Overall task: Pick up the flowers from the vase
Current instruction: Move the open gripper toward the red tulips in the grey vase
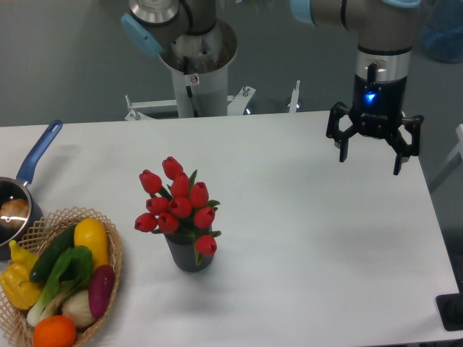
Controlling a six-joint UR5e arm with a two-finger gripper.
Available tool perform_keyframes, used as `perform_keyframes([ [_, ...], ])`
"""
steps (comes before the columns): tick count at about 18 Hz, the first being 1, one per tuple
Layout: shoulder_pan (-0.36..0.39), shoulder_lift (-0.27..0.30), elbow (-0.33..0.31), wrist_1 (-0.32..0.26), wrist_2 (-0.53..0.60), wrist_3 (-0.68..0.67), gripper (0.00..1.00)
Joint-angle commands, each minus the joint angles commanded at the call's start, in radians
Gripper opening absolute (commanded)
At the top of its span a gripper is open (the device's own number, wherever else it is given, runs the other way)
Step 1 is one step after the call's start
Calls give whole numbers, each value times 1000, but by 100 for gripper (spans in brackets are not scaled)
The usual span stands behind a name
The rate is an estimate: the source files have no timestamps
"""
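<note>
hand [370, 162] open, empty | flowers [177, 204] – red buds | vase [189, 253] – ribbed cylinder

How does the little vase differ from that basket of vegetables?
The vase is dark grey, tall and narrow; the basket is tan wicker, wide and shallow. The vase holds upright red flowers; the basket holds vegetables lying down in many colours. Both stand on the white table, full.

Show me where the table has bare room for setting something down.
Bare table lies right of the vase and flowers, under the open end effector, and along the far edge. The near-left corner is crowded by the basket and saucepan.
</note>
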Motion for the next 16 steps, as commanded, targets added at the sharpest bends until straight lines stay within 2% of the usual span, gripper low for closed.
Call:
perform_keyframes([
  [3,-3,2,-3,0,-6,-2,100],
  [6,-3,2,-6,0,-79,3,100],
  [12,15,-5,-80,0,-241,-35,100],
  [16,21,-6,-136,2,-287,-31,100],
])
